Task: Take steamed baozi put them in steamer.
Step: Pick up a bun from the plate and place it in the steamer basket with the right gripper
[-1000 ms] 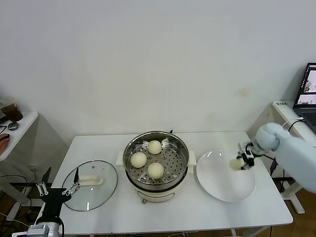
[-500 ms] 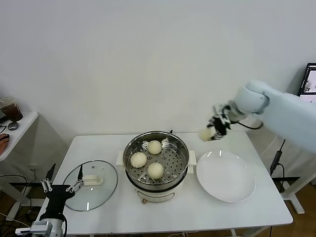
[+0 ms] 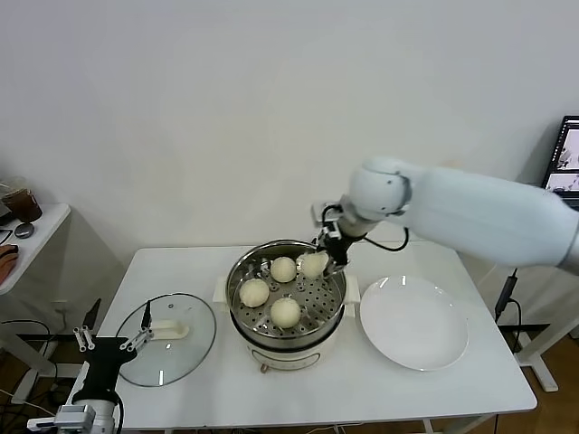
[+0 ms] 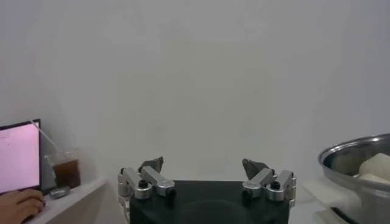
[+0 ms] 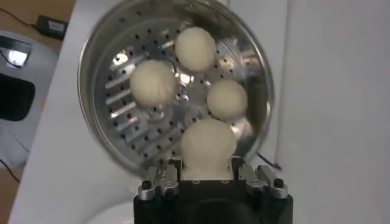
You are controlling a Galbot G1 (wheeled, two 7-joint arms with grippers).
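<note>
The steamer (image 3: 286, 303) stands at the middle of the table (image 3: 317, 389). Three baozi lie on its tray: one at the back (image 3: 283, 268), one at the left (image 3: 254, 292), one at the front (image 3: 285, 312). A fourth baozi (image 3: 313, 264) sits in the right claw (image 3: 318, 261), over the tray's back right part, just beside the back one. The plate (image 3: 414, 322) lies on the table right of the steamer, the lid (image 3: 166, 339) left of it. The left claw (image 3: 113, 344) hangs by the table's front left corner, at the lid's near edge.
</note>
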